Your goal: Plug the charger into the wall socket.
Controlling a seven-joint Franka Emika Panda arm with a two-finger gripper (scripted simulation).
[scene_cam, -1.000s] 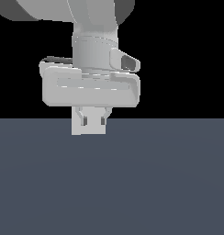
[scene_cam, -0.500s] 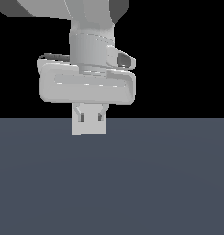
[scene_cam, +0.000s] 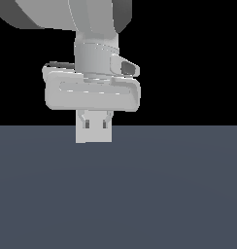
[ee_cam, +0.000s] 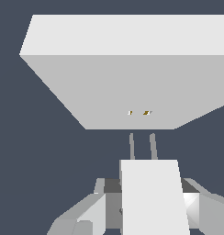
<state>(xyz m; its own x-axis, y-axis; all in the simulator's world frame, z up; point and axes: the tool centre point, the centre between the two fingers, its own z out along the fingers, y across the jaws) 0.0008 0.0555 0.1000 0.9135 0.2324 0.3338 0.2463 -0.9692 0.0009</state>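
In the wrist view, the charger [ee_cam: 150,197], a small white block, sits between my gripper's [ee_cam: 148,193] fingers, which are shut on it. Its two thin prongs [ee_cam: 142,146] point at the wall socket [ee_cam: 132,82], a large upright white plate. The plate's two tiny holes [ee_cam: 138,112] lie just ahead of the prongs. The prongs stand apart from the plate and touch nothing. In the exterior view the gripper [scene_cam: 93,121] hangs from the wide grey hand with the charger [scene_cam: 93,135] below it. I cannot make out the socket there.
A flat dark blue-grey floor [scene_cam: 178,194] spreads under the arm, with a black background above it. The arm's grey wrist and hand [scene_cam: 91,92] fill the upper middle of the exterior view.
The hand has turned a little about its wrist and shifted slightly in the exterior view. The charger stays gripped at nearly the same spot.
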